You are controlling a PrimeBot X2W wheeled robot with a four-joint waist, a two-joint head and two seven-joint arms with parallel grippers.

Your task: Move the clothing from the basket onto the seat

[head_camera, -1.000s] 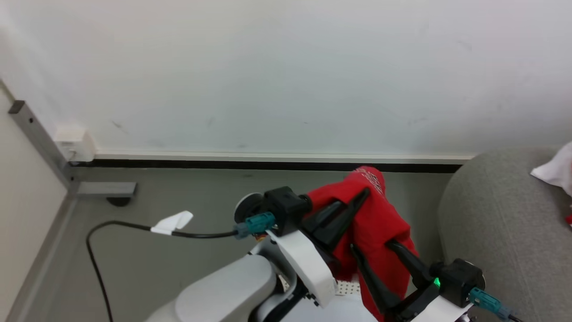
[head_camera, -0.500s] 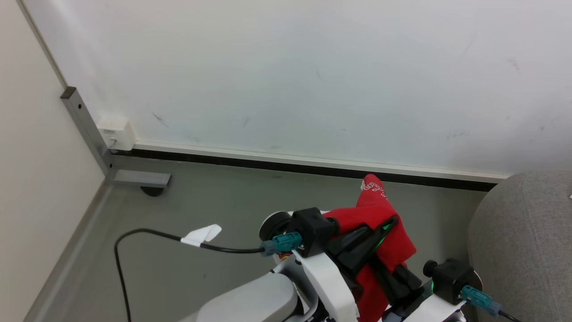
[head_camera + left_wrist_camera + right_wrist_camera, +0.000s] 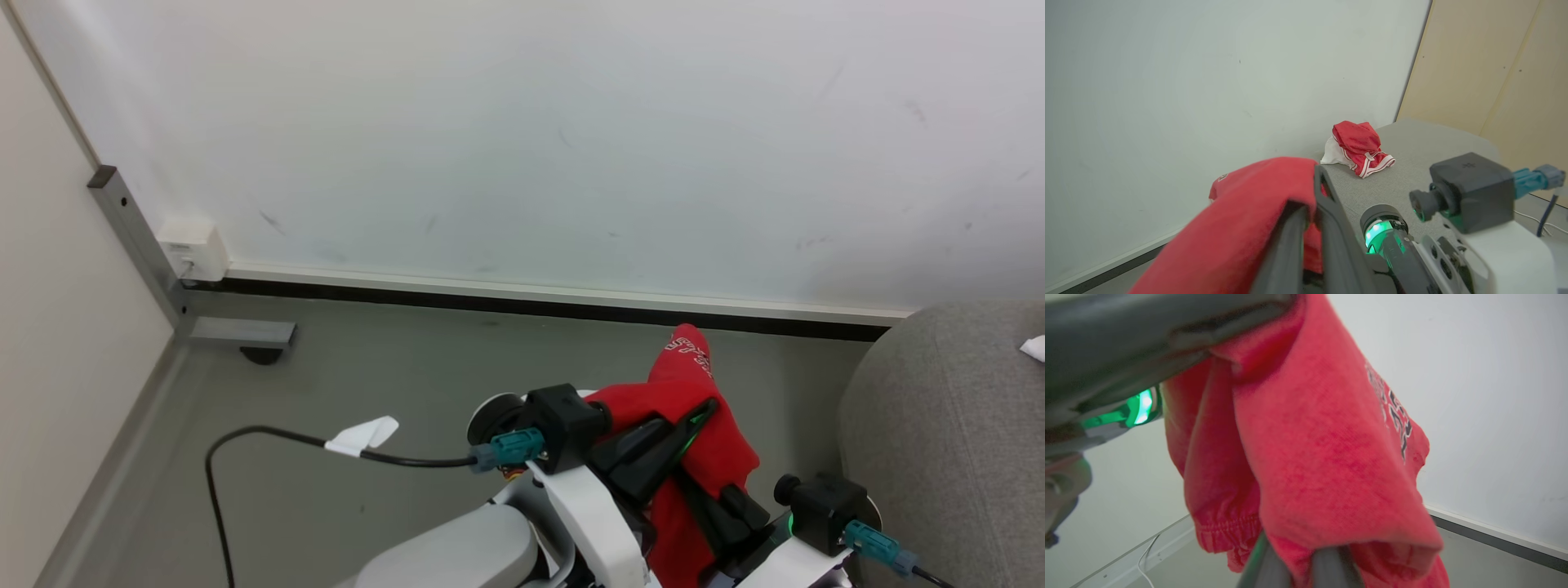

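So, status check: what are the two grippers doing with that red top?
Left gripper and right gripper both shut on the red jersey, held aloft. Grey seat to the right, another red garment lying on it. No obstacle seen.

Two red sports garments are showing: one red fabric garment with dark printed lettering [image 3: 702,445] and one red garment with white striped edging [image 3: 1359,149]. One large light grey upholstered sofa [image 3: 939,425] is appearing. Two dark long-fingered grippers are showing, the left gripper [image 3: 1306,192] and the right gripper [image 3: 1298,559], alongside one black cable [image 3: 269,433] carrying one white paper tag [image 3: 363,434], and one small white wall box [image 3: 189,249].
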